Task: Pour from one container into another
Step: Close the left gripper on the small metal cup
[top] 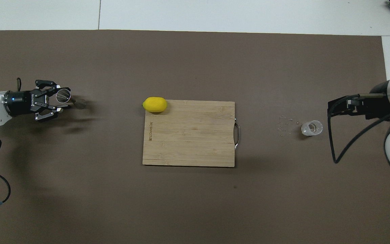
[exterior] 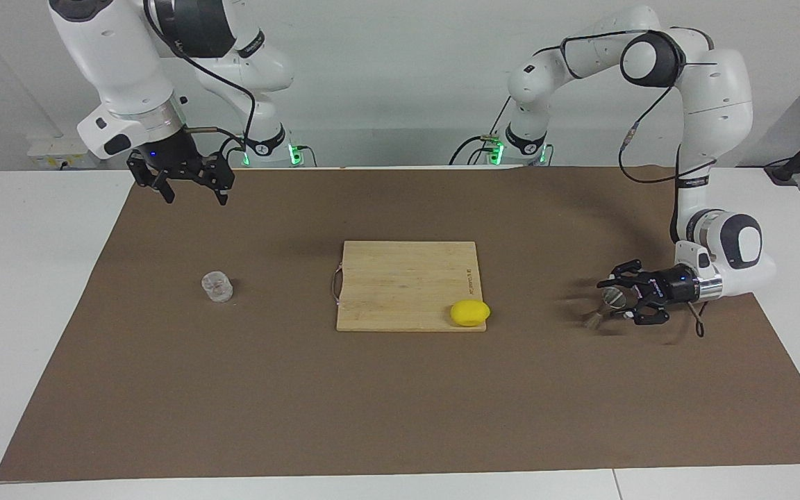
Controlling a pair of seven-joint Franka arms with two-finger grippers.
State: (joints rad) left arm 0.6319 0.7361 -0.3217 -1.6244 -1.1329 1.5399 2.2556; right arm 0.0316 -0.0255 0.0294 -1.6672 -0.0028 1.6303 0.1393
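I bring my left gripper (exterior: 621, 300) in around the small steel hourglass jigger (exterior: 606, 305), fingers narrowing on its waist — squeeze gently, keep it upright; right gripper (exterior: 192, 187) waits spread above the faceted clear glass cup (exterior: 217, 286).

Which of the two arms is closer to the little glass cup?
The right. Its tool hangs in the air above the table near the glass cup; the left tool is at the table's other end, around the jigger.
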